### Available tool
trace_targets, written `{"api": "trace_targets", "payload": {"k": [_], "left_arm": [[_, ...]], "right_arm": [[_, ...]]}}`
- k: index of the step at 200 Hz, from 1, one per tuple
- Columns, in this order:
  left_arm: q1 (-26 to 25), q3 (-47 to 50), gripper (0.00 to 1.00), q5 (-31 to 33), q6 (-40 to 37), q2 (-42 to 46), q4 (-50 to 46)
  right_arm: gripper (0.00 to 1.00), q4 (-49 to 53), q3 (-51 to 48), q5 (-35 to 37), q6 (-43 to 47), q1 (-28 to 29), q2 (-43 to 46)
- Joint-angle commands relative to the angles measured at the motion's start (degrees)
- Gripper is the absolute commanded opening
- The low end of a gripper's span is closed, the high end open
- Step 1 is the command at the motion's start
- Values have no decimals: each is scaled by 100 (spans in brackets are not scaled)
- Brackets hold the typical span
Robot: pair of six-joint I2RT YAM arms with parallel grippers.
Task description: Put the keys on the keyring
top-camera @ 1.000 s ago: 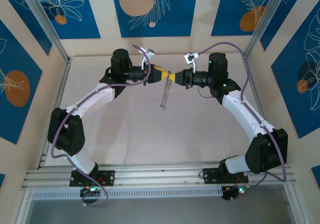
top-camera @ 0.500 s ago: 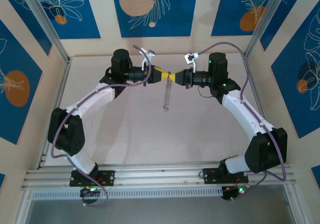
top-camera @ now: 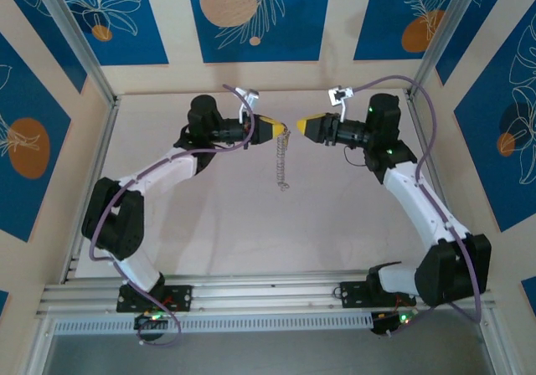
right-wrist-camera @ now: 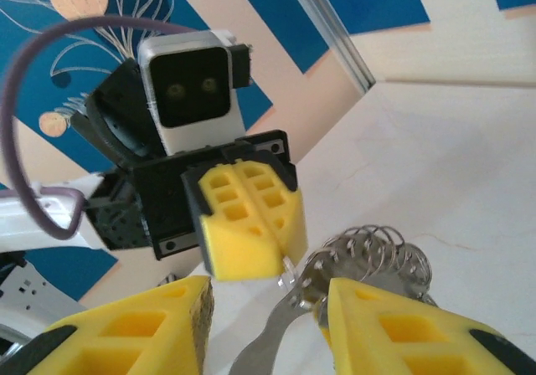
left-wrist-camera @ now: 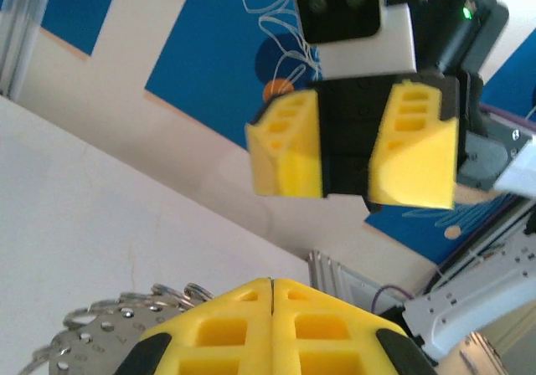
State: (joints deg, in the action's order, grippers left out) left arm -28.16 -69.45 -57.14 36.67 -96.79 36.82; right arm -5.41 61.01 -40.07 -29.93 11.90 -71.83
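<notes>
Moved: your right gripper point(top-camera: 303, 126) backed off, jaws parted.
Left gripper point(top-camera: 283, 129): clamps keyring point(top-camera: 282, 161).
Keyring: likely light, swingy; pinch its hoop.

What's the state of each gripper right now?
Left gripper: shut, holding the keyring.
Right gripper: open, holding nothing.

This is looking like a robotics lab cell: a left arm point(top-camera: 159, 167) and right arm point(top-camera: 414, 195) are sitting bolted to aluminium rails point(top-camera: 268, 291) at the table's point(top-camera: 218, 224) near edge, purple cables point(top-camera: 394, 79) are trailing, and blue printed panels point(top-camera: 251, 23) on metal posts point(top-camera: 79, 44) are walling it in.
</notes>
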Motion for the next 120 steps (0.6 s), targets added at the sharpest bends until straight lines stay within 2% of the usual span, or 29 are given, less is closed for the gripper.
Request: {"api": "trace_targets", "payload": {"k": [1, 28, 61, 120], "left_arm": [[-31, 92, 0, 225, 842, -10, 1542], [-27, 229, 0, 434, 1139, -15, 1969], [-44, 301, 0, 487, 1338, -42, 2204], [-53, 91, 0, 294, 1516, -230, 2225]], "right_arm": [[42, -473, -477, 303, -310, 9, 385], [43, -1065, -1117, 827, -451, 24, 555], [45, -1561, -1501, 1005, -350, 52, 528], [48, -1782, -1427, 690, -39, 146, 263]]}}
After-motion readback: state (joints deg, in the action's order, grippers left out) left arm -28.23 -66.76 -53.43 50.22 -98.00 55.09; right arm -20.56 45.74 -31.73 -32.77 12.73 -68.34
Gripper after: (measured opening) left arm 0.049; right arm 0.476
